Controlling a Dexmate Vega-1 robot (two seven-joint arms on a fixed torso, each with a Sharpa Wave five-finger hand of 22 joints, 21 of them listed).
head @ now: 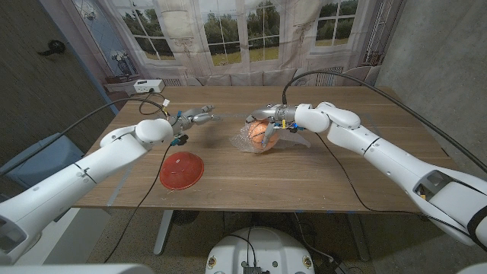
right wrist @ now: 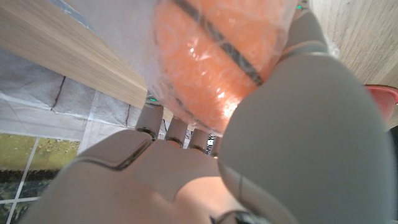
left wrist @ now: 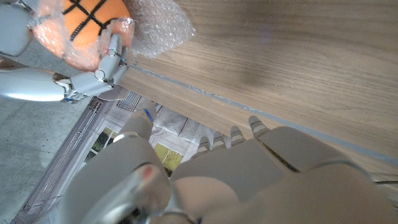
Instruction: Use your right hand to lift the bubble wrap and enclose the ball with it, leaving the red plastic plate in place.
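Orange ball [head: 262,134] in clear bubble wrap [head: 245,139], clasped by right hand [head: 269,117] mid-table.
Fingers closed over wrap and ball; left hand [head: 196,117] raised just left, fingers apart, holding nothing; red plate [head: 181,170] nearer, left, on wooden table [head: 319,171].

Right hand [left wrist: 93,71] grips bubble-wrapped ball [left wrist: 78,28].

White box [head: 144,86], possibly a device, at wooden table's [head: 304,179] far-left corner.
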